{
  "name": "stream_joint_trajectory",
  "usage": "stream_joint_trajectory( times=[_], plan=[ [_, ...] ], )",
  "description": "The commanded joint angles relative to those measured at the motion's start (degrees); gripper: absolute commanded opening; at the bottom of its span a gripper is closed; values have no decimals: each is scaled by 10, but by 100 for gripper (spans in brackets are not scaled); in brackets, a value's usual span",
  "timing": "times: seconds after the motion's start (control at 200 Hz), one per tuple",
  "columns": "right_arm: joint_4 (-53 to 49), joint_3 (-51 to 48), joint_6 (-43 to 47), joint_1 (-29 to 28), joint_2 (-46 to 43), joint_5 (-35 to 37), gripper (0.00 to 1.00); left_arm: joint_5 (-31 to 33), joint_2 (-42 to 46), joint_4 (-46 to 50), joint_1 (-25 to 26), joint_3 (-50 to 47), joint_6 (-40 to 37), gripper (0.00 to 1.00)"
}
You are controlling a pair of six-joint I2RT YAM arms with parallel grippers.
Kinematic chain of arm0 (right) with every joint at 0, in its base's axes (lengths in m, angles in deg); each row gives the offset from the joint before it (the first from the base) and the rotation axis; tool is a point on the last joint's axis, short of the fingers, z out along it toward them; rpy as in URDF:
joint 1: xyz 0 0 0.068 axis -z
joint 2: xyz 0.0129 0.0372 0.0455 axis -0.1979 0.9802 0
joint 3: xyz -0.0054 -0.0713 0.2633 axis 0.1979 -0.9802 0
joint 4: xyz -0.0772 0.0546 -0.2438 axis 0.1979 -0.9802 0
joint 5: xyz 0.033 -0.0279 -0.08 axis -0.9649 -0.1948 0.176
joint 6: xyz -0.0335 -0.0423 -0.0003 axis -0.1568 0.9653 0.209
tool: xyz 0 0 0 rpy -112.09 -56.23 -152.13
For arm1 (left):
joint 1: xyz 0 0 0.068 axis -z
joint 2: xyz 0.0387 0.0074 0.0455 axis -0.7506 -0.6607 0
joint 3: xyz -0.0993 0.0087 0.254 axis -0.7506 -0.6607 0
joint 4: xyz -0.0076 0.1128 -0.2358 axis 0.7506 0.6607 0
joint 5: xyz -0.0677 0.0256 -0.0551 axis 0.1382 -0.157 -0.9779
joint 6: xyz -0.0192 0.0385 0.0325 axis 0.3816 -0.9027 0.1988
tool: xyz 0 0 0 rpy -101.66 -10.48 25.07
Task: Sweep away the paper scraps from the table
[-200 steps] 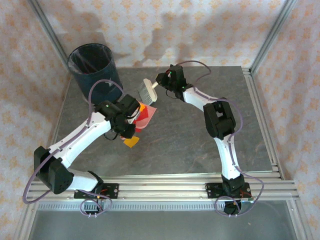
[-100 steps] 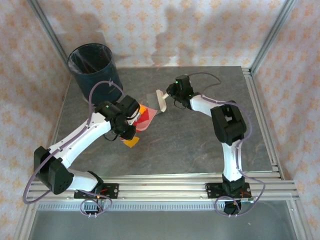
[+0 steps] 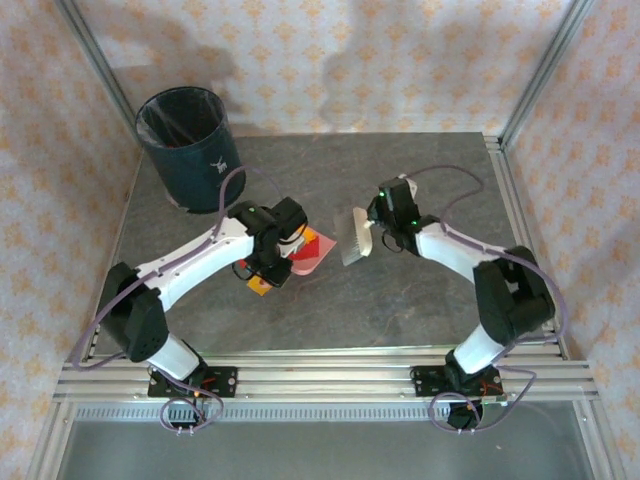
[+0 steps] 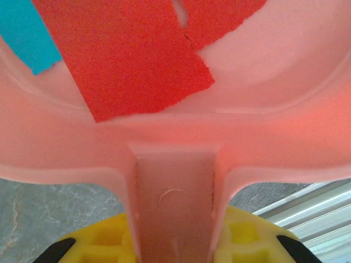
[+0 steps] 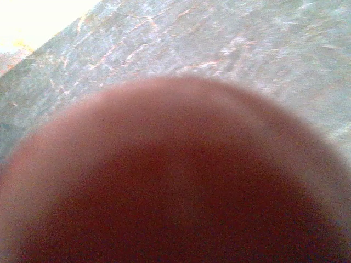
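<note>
My left gripper (image 3: 282, 256) is shut on the handle (image 4: 174, 203) of the pink dustpan (image 3: 310, 252), which sits at the middle of the table (image 3: 420, 300). In the left wrist view its yellow fingers (image 4: 247, 241) flank that handle. Paper scraps lie in the pan: a big red one (image 4: 126, 55) and a teal one (image 4: 27, 33). One orange-yellow scrap (image 3: 258, 288) lies on the table just near of the left gripper. My right gripper (image 3: 380, 228) is shut on a brush with white bristles (image 3: 353, 238), just right of the pan's mouth. A blurred dark red-brown handle (image 5: 175, 186) blocks the right wrist view.
A dark blue bin (image 3: 188, 135) with a clear liner stands at the table's far left corner. Silver aluminium rails (image 3: 330, 368) run along the near and right edges. Patterned walls close in the back and sides.
The right arm has swung the brush from the far middle of the table nearer and rightward, to the pan's right side. The left arm has shifted right with the dustpan.
</note>
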Motion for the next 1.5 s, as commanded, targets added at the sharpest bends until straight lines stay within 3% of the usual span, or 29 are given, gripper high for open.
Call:
stream_joint_trajectory(
  times=[0.0, 0.135, 0.39, 0.621, 1.016, 1.496],
  plan=[
    [-78, -39, 52, 3, -50, 68, 0, -1, -22, 9, 12, 25, -17, 0],
    [-86, -65, 62, 3, -105, 64, 0, -4, -47, 12, 27, 44, -23, 0],
    [-44, -71, 89, 3, -199, -13, 0, -8, -86, 24, 42, 68, -36, 0],
    [-65, -59, 130, 3, -238, 22, 0, -29, -112, 31, 51, 71, -50, 0],
    [-83, -63, 296, 3, -244, 149, 0, -57, -190, 41, 83, 109, -78, 0],
    [7, -93, 380, 1, -193, 100, 0, -79, -277, 61, 83, 170, -96, 0]
  ],
)
